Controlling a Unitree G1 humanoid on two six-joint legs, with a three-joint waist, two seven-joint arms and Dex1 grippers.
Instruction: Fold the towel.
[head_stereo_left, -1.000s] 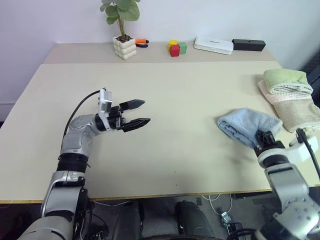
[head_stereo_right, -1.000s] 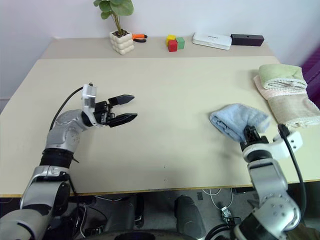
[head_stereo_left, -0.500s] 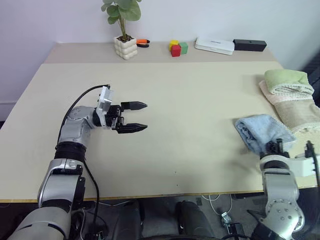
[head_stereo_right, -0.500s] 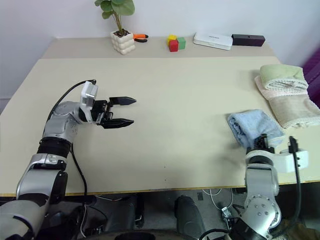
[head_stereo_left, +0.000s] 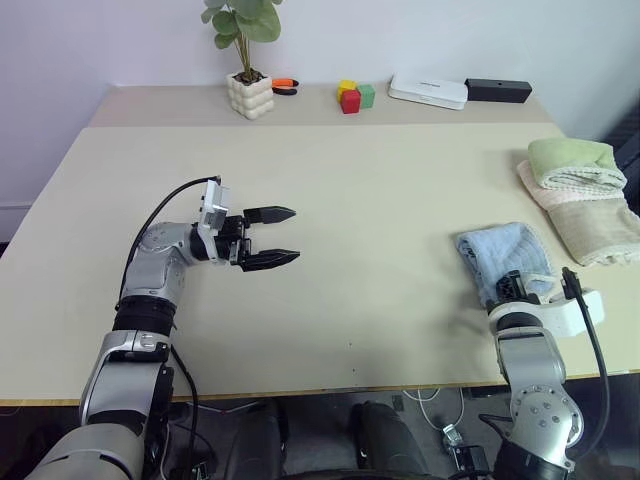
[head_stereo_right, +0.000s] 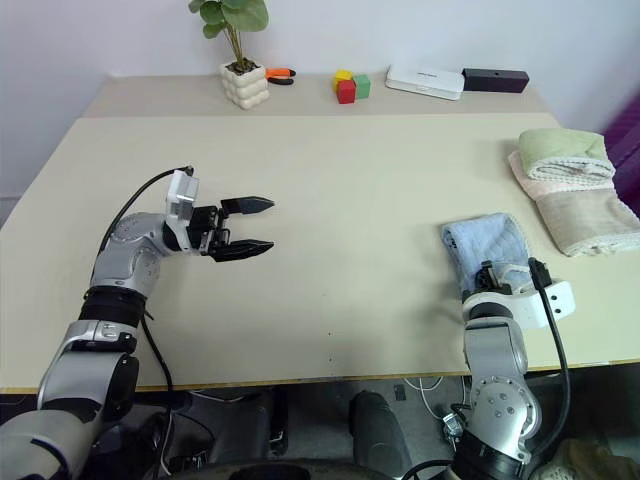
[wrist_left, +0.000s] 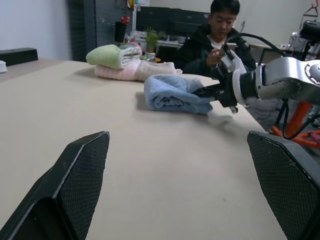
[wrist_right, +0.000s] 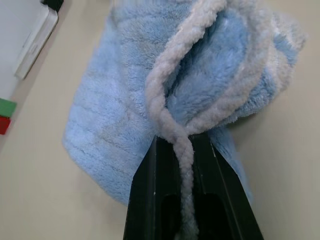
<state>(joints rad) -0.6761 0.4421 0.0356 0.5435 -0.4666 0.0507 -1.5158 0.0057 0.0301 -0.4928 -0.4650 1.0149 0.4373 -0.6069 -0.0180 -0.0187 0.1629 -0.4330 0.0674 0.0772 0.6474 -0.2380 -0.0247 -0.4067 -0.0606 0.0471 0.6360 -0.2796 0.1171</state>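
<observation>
On the beige table, the light blue towel is lying bunched at the lower right. The right gripper is pinching its whitish edge; the left gripper is hovering wide open at centre left.

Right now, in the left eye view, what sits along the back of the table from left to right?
Potted plant → orange-handled tool → yellow, red and green blocks → white box → black box.

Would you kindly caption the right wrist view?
Right hand shut on the blue towel's whitish edge, over the table.
</observation>
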